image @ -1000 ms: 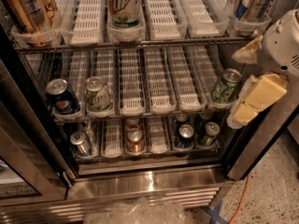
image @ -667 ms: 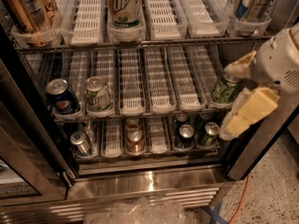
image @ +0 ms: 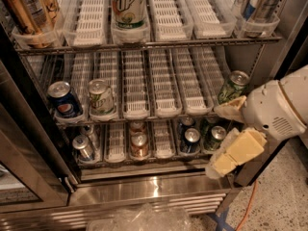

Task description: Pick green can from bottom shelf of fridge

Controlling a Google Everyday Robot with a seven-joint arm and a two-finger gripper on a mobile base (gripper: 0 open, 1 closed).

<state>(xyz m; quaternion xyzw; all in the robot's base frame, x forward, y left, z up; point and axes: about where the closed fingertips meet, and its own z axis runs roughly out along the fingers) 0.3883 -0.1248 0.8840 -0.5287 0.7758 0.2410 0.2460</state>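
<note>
The small dark green drink can (image: 214, 135) stands at the right end of the shadowed wire bottom shelf (image: 115, 152) in the stainless-steel fridge (image: 149, 189). The cream two-finger tool (image: 216, 141) hangs spread just right of that can. High above-left of it, a pale can (image: 127, 6) reads "UP".

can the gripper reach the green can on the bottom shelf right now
Probably yes: the gripper hovers at the open front with its jaws spread, right by the green can, which stands at the bottom shelf's front right. The blue can close beside it may crowd one jaw.
</note>
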